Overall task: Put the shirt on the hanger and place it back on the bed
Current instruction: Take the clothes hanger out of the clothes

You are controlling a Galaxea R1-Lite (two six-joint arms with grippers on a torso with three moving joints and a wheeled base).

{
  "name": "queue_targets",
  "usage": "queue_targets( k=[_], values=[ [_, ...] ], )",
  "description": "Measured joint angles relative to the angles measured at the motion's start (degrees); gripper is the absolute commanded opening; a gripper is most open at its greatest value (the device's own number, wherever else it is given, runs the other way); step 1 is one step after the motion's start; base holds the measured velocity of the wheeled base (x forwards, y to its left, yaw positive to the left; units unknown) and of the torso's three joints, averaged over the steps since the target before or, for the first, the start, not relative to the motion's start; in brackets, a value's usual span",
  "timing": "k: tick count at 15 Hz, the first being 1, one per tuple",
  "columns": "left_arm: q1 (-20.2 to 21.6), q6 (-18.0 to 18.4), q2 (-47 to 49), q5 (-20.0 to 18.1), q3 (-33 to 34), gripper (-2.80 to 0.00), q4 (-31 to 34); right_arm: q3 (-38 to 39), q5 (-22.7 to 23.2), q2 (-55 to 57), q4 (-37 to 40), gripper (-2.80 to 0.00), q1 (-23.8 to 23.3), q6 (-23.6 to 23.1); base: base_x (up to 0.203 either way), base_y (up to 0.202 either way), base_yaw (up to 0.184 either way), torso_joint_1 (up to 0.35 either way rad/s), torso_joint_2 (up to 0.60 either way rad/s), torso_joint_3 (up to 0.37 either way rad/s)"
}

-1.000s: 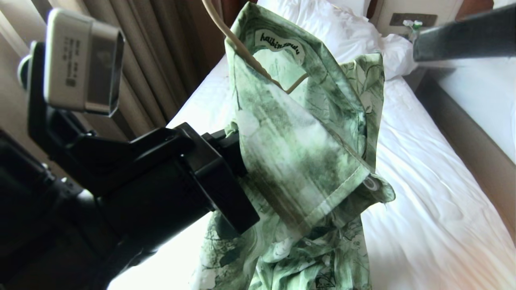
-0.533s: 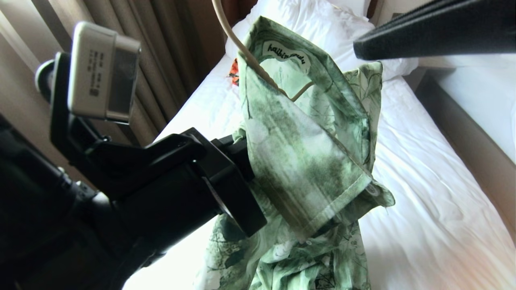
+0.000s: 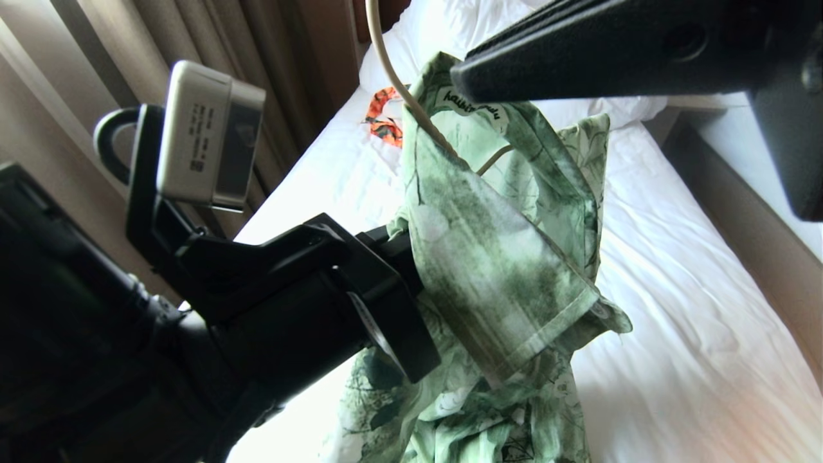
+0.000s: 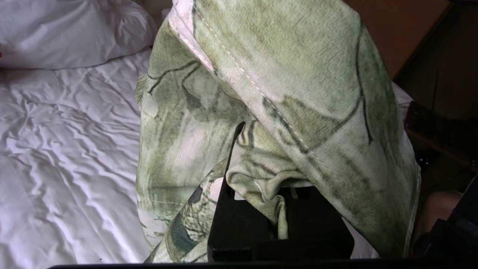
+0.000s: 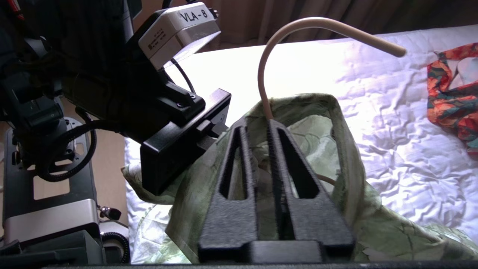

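- Head view: the left gripper (image 3: 398, 247) comes in from 8 o'clock and is clamped on a fold of the shirt (image 3: 508, 283), which hangs above the bed (image 3: 675, 334). The cream hanger (image 3: 411, 103) goes down into the collar opening at 12 o'clock. The right gripper (image 3: 463, 77) reaches in from 2 o'clock, its tip at the collar. A small orange garment (image 3: 384, 122) lies on the sheet at 11 o'clock.
- Left wrist view: the left gripper (image 4: 261, 186) is closed on a bunched piece of the shirt (image 4: 283, 82); the wrinkled bed (image 4: 63, 142) is at 9 o'clock.
- Right wrist view: the right gripper (image 5: 261, 129) has its fingers (image 5: 233, 164) slightly apart, with a narrow gap. The hanger (image 5: 267, 74) stem stands at the tip of one finger; I cannot tell if it is pinched. The shirt (image 5: 343, 175) lies under the gripper.
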Motion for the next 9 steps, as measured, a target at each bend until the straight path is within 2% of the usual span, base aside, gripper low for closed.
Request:
queue_targets(
  k=[9],
  values=[
    [-0.66, 0.07, -0.11, 0.01, 0.19, -2.8, -0.01, 0.0, -1.33, 3.54, -5.99, 0.0, 0.42, -1.42, 0.0, 0.0, 0.0, 0.0, 0.0, 0.0]
  ],
)
